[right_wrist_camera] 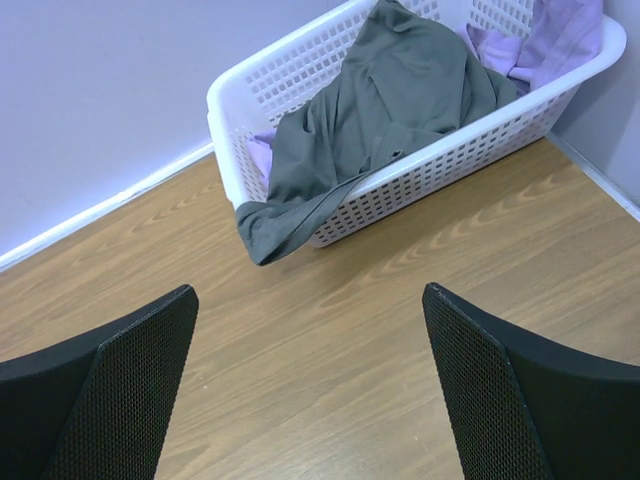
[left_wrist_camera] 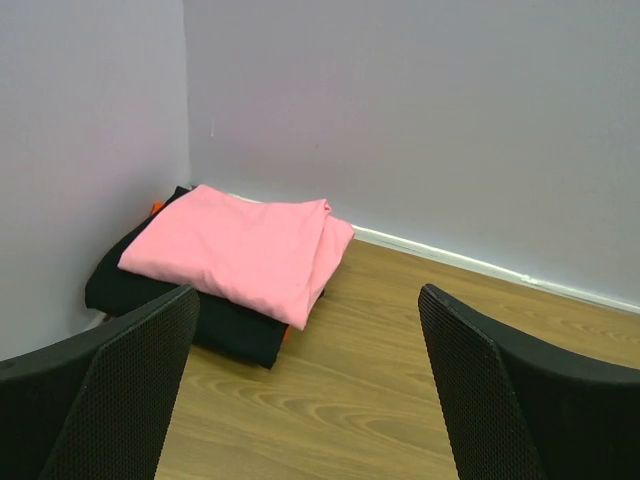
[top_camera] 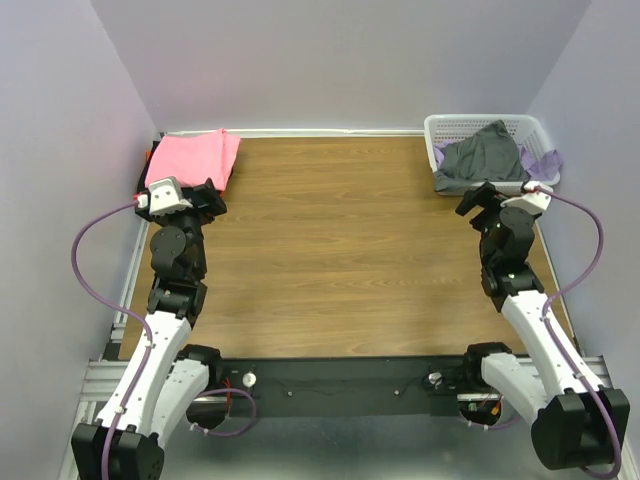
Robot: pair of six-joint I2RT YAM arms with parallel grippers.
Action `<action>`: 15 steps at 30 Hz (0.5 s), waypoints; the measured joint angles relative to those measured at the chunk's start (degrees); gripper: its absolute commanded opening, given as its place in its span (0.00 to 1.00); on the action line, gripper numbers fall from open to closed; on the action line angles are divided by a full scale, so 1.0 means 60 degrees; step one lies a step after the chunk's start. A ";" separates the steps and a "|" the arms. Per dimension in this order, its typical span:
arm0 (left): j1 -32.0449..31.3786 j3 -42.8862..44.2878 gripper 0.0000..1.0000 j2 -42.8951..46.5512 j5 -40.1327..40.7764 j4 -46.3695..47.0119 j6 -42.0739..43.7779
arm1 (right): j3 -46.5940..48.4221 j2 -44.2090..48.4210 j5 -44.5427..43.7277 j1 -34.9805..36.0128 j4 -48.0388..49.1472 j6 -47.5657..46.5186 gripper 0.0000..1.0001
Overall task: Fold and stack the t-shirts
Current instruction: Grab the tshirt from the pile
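A folded pink t-shirt [top_camera: 193, 158] lies on a folded black t-shirt [left_wrist_camera: 165, 310] in the table's far left corner; the pink one also shows in the left wrist view [left_wrist_camera: 240, 250]. A charcoal grey t-shirt [top_camera: 482, 158] hangs crumpled over the rim of the white basket [top_camera: 440, 128] at the far right, also in the right wrist view [right_wrist_camera: 375, 110]. Lavender t-shirts [right_wrist_camera: 545, 40] lie under it in the basket. My left gripper [top_camera: 212, 200] is open and empty just in front of the stack. My right gripper [top_camera: 478, 200] is open and empty just in front of the basket.
Lavender walls close in the wooden table [top_camera: 340, 250] on the left, back and right. The white lattice basket [right_wrist_camera: 450, 170] stands in the far right corner. An orange edge [left_wrist_camera: 288, 330] peeks out between the pink and black shirts.
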State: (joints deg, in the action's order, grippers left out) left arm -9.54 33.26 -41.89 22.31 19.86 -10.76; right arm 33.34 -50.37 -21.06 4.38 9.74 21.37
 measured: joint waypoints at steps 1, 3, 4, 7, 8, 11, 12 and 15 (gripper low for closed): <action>0.0000 0.0000 0.98 0.0015 0.0025 -0.0036 0.0000 | 0.0051 -0.0025 -0.0025 0.0000 -0.0015 0.0000 1.00; 0.0000 0.0000 0.98 0.0058 0.0073 -0.0091 0.0000 | 0.0149 -0.0069 -0.0069 0.0000 -0.0069 -0.0011 1.00; 0.0000 0.0000 0.98 0.0102 0.0095 -0.0117 0.0000 | 0.0244 -0.0131 -0.0106 0.0000 -0.0102 -0.0044 1.00; 0.0000 -0.0004 0.98 0.0248 0.0102 -0.0120 0.0007 | 0.0692 -0.0452 -0.0270 0.0000 -0.0331 -0.0087 1.00; 0.0000 -0.0004 0.98 0.0310 0.0098 -0.0117 0.0018 | 0.0860 -0.0586 -0.0321 0.0000 -0.0404 -0.0124 1.00; 0.0000 -0.0015 0.98 0.0375 0.0098 -0.0106 0.0055 | 0.1832 -0.1439 -0.0546 -0.0004 -0.0710 -0.0299 1.00; 0.0000 -0.0015 0.98 0.0372 0.0098 -0.0106 0.0066 | 0.2127 -0.1690 -0.0616 0.0000 -0.0758 -0.0331 1.00; 0.0000 -0.0036 0.98 0.0335 0.0098 -0.0113 0.0084 | 0.3512 -0.3136 -0.0918 -0.0004 -0.0973 -0.0572 1.00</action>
State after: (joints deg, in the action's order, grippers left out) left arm -9.54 33.04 -39.88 22.90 19.18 -10.26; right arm 54.41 -69.19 -26.57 4.36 3.90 17.93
